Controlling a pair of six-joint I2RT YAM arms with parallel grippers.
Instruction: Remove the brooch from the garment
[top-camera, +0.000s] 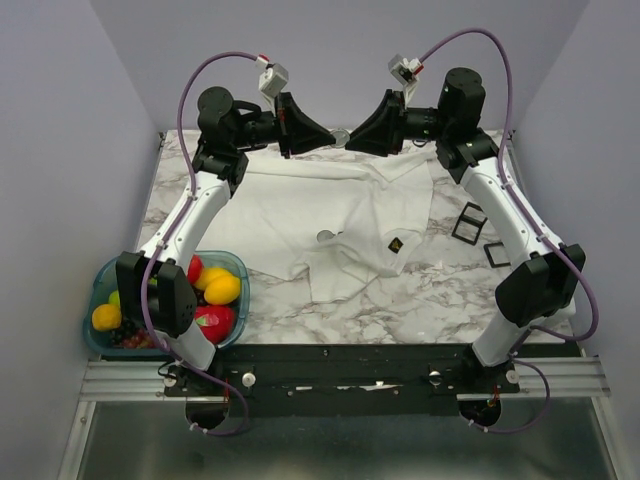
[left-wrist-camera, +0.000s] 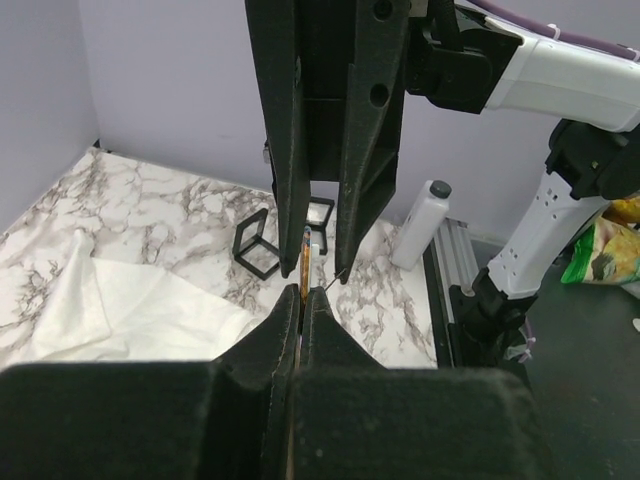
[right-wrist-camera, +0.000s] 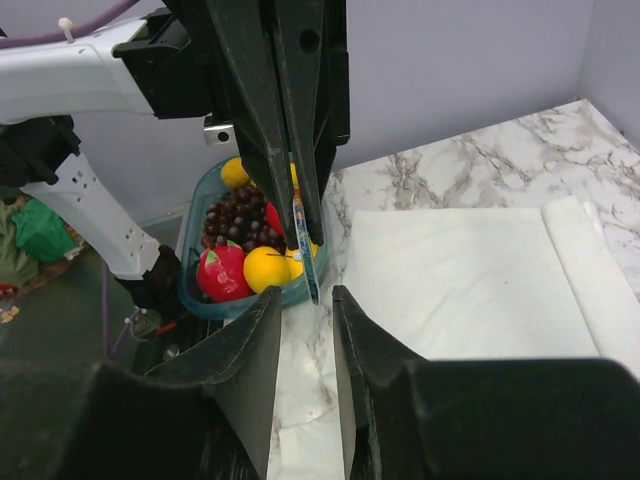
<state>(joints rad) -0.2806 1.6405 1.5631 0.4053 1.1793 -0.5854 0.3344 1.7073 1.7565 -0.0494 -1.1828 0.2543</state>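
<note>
The brooch hangs in the air at the back middle, off the garment. It shows edge-on in both wrist views, as a thin orange-edged disc and a blue-white one with a pin sticking out. My left gripper is shut on it and reaches in from the left. My right gripper faces it from the right, open, with its fingers standing either side of the brooch's free edge and apart from it. The white garment lies spread on the marble below, its dark diamond logo facing up.
A teal bowl of toy fruit sits at the near left. Two black square frames lie right of the garment. A small grey round thing rests on the cloth. A white bottle stands on the table near its edge.
</note>
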